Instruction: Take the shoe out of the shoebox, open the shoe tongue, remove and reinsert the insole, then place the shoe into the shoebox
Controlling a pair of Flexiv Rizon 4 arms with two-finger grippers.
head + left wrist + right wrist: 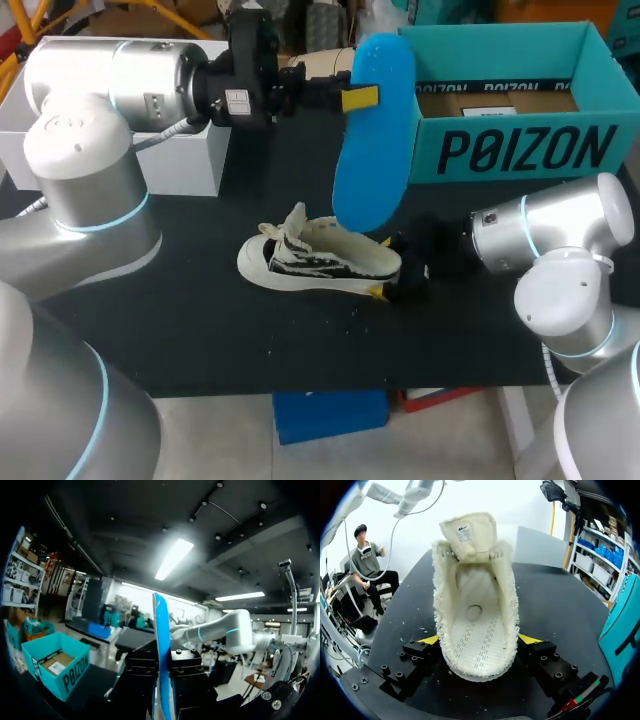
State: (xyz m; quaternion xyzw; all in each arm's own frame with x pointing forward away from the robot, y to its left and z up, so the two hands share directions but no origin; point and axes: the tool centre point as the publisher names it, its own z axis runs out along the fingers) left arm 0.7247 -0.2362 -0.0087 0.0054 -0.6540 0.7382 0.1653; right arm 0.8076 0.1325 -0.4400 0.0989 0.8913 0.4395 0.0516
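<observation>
Shoe [320,258]: mid-table [180,310], tongue open, heel clamped in right gripper [479,639]. Insole [372,130]: out, pinched by left gripper [358,98]. Outstanding: reinsertion, return to shoebox [520,150].

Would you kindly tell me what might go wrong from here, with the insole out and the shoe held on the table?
1. The left gripper pinches the blue insole near its upper end only, so the long hanging end may flex and snag on the collar of the shoe.
2. The right gripper clamps only the heel sides, so pushing toward the toe might shift the shoe.
3. The raised tongue could flop over the opening.
</observation>
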